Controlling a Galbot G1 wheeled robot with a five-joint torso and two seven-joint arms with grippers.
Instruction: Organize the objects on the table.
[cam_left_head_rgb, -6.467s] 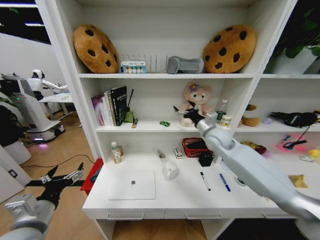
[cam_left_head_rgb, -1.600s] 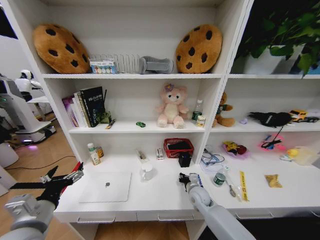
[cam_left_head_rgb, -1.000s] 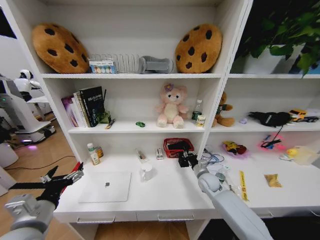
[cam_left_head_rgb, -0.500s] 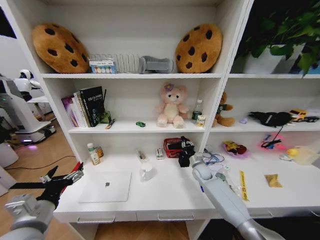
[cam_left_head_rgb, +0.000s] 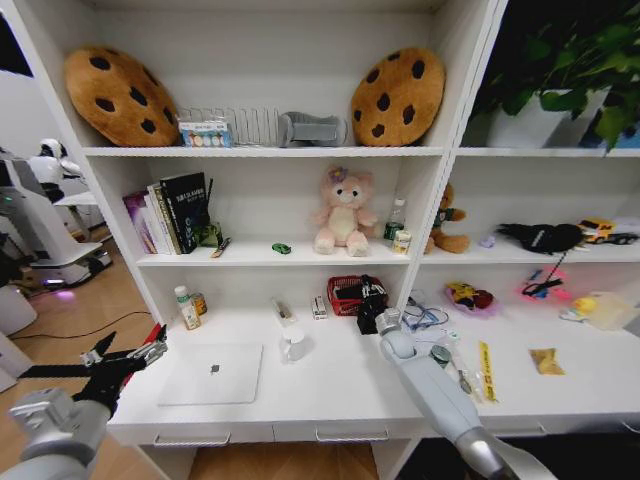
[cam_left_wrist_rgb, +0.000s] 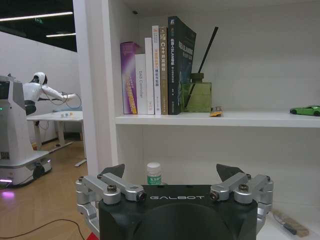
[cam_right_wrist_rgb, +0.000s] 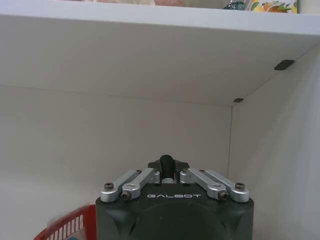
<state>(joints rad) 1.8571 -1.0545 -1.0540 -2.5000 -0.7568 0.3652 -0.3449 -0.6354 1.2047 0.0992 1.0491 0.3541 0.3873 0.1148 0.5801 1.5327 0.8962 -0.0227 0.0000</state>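
Right gripper (cam_left_head_rgb: 368, 297) just right of the basket (cam_left_head_rgb: 345, 295) at the table's (cam_left_head_rgb: 330, 385) far edge, fingers pinched on a small dark object, unidentifiable. Left gripper (cam_left_head_rgb: 125, 357) spread wide, empty, left of the laptop (cam_left_head_rgb: 212, 372).

Right tool (cam_left_head_rgb: 371, 298) closed, arm extended forward; left tool (cam_left_head_rgb: 128, 357) spread, parked low.

1. Right gripper (cam_right_wrist_rgb: 167, 172): fingertips closed on a dark thing, perhaps a marker, mostly hidden by the gripper body.
2. Red wire basket (cam_right_wrist_rgb: 67, 226): cut off at the right wrist view's edge.
3. Black holder (cam_left_head_rgb: 368, 322): largely covered by the right gripper in the head view.
4. Left gripper (cam_left_wrist_rgb: 170, 172): body cut off by the edge.
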